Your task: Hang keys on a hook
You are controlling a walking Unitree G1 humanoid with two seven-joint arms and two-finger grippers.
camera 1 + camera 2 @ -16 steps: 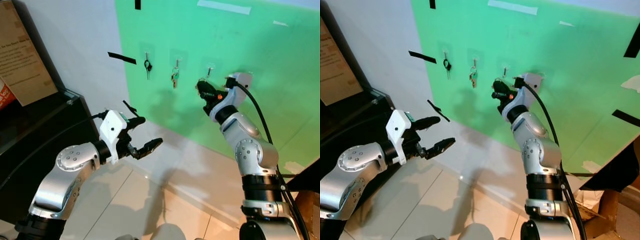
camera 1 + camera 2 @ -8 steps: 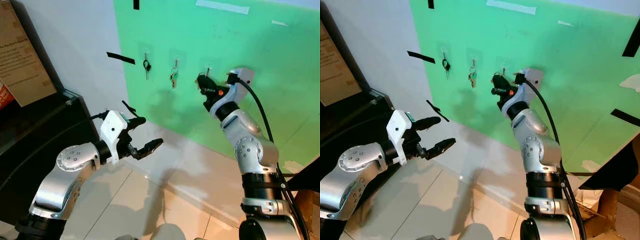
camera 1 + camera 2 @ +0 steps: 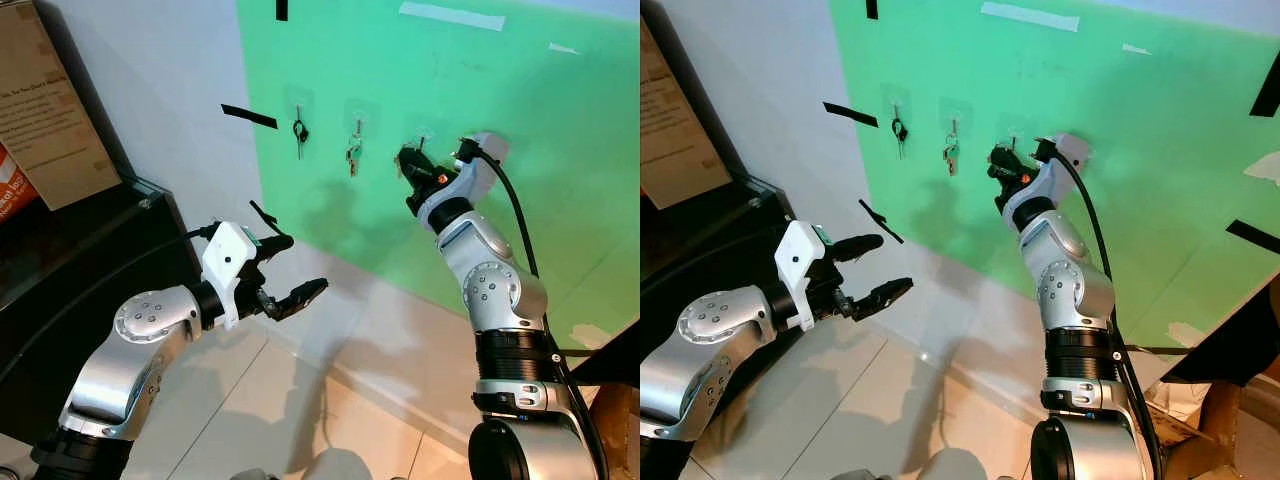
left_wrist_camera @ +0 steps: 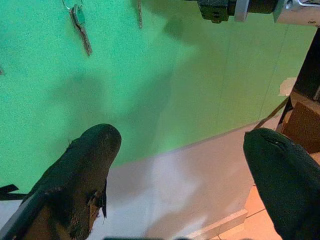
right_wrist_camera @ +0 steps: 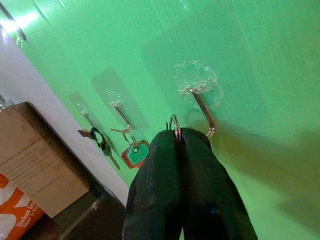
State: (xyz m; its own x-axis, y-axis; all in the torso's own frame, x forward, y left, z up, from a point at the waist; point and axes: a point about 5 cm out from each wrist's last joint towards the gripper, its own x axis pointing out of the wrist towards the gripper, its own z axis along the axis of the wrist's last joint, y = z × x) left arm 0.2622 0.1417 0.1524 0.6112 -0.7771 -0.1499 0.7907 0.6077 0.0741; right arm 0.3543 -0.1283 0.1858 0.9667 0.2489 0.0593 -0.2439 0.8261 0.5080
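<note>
right gripper [image 5: 179, 137] pinched on key ring [image 5: 174, 124] | ring just beside empty hook [image 5: 202, 107] on green wall [image 3: 560, 120], not on it | left gripper [image 3: 290, 270] spread open, low, well apart | neighbouring hooks hold keys [image 3: 353, 156]

Right gripper [image 5: 180, 137] raised, pinched; left gripper [image 3: 297, 270] agape.

We see a bright green panel [image 3: 480, 90] set against a white wall [image 3: 160, 80] marked with black tape strips [image 3: 249, 116]. The hooks are clear plastic with silver metal, including the nearest hook [image 5: 200, 102]. The key ring [image 5: 174, 126] is silver. One hung key set carries a green tag with a red rim [image 5: 135, 153]. Both end effectors, left [image 3: 288, 270] and right [image 5: 181, 145], are black on silver arms. The floor [image 3: 250, 400] is pale cream tile. The cardboard box [image 5: 40, 170] is brown with an orange patch.
</note>
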